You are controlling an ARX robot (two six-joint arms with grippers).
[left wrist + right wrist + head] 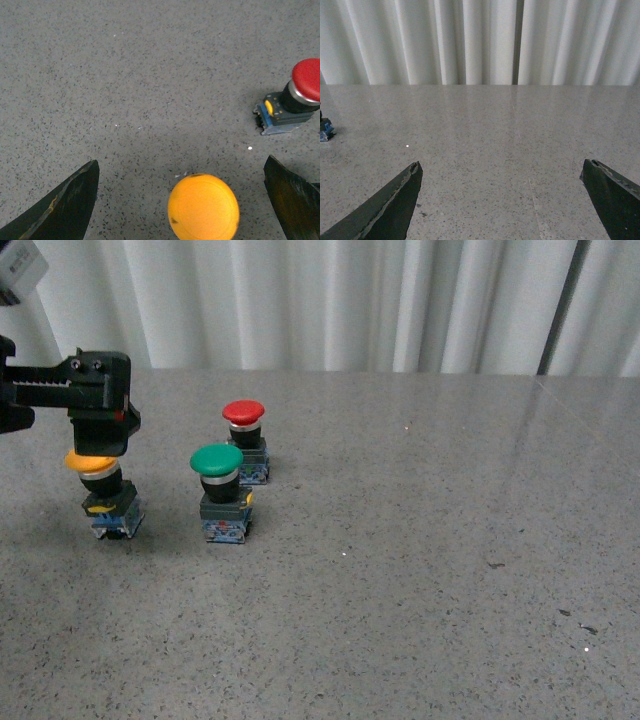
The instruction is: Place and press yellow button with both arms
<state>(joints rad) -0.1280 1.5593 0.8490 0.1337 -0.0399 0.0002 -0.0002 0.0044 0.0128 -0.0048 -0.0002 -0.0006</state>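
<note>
The yellow button [95, 464] stands upright on the grey table at the far left, on a dark body with a bluish base. My left gripper [99, 436] hangs directly over its cap, open. In the left wrist view the round yellow cap [203, 207] lies between the two spread fingers of the left gripper [181, 165], and neither finger touches it. The right gripper [502, 164] is open over bare table with nothing between its fingers. The right arm does not show in the front view.
A green-capped button [218, 462] stands just right of the yellow one. A red-capped button [243, 413] [306, 80] is behind the green one. White curtains [350, 300] run along the table's far edge. A bluish button base [325, 131] shows at the edge of the right wrist view.
</note>
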